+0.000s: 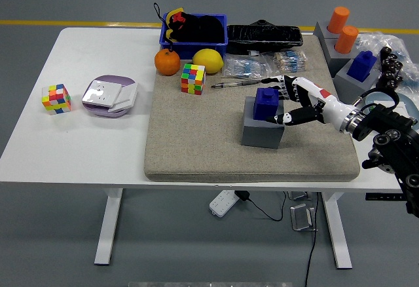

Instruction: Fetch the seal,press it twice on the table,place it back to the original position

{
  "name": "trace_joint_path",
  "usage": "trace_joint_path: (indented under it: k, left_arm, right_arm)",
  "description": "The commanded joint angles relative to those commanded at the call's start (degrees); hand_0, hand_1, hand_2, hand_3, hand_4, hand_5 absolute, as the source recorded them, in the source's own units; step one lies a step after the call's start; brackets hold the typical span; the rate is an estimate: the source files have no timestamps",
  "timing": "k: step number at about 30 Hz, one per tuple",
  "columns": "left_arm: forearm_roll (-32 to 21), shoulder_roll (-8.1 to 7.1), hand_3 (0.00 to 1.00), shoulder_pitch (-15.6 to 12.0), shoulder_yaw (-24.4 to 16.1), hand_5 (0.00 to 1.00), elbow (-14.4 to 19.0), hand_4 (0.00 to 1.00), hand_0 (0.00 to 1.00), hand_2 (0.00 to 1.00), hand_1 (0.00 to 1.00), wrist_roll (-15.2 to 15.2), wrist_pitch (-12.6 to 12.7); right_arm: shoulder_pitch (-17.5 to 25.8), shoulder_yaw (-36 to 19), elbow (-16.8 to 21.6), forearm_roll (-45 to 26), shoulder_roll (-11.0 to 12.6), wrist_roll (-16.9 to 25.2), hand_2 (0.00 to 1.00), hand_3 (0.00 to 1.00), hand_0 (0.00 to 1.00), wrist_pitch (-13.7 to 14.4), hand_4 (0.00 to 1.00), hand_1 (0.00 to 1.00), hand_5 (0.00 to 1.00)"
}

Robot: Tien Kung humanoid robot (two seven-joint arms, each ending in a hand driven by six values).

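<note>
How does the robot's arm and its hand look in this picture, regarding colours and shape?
The right hand has five thin fingers with black and white segments. A small red mark sits on its white back. The white forearm ends in a silver ring, followed by bulky black arm joints. No left arm appears.

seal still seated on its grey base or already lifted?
Seated. The blue seal stands upright on the grey base; the right hand has fingers at its side, grip unclear.
</note>
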State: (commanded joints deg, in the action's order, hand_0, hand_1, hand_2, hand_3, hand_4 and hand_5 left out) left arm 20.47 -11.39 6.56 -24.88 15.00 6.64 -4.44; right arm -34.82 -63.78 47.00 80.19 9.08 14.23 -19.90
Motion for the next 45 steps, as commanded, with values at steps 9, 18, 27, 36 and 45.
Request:
trace_joint_path:
  k: [9,18,27,36,45]
  left_arm:
    - [-0.22,0.13,0.838,0.01,0.26,0.389,0.0,0.784,0.811,0.785,0.815,-0.05,-0.17]
    - [-0.29,0.22,0.838,0.21,0.29,0.39,-0.02,0.786,0.812,0.785,0.816,-0.1,-0.33]
    - [-0.35,0.32,0.838,0.14,0.3,0.391,-0.07,0.786,0.813,0.785,0.816,-0.09,-0.43]
    - [-0.35,0.43,0.839,0.15,0.22,0.391,-0.04,0.788,0.814,0.785,0.817,-0.12,-0.5]
    - [-0.41,0.4,0.839,0.2,0.33,0.392,-0.07,0.79,0.814,0.786,0.817,-0.11,-0.5]
  right_arm:
    - [-0.62,1.1,-2.52,0.01,-0.94,2.86,0.749,0.841,0.775,2.63,0.907,0.755,0.002]
    - [-0.6,1.98,-3.7,-0.66,-1.3,4.41,0.717,0.807,0.754,4.18,0.851,0.713,0.002]
    - [-0.22,3.24,-3.84,-0.77,-1.37,4.73,0.607,0.742,0.689,4.01,0.807,0.601,0.002]
    - [-0.15,4.01,-3.88,-1.48,-1.44,5.72,0.505,0.669,0.607,5.3,0.753,0.491,0.002]
    - [-0.36,4.43,-3.85,-1.92,-1.36,6.85,0.405,0.484,0.499,7.59,0.642,0.404,0.002]
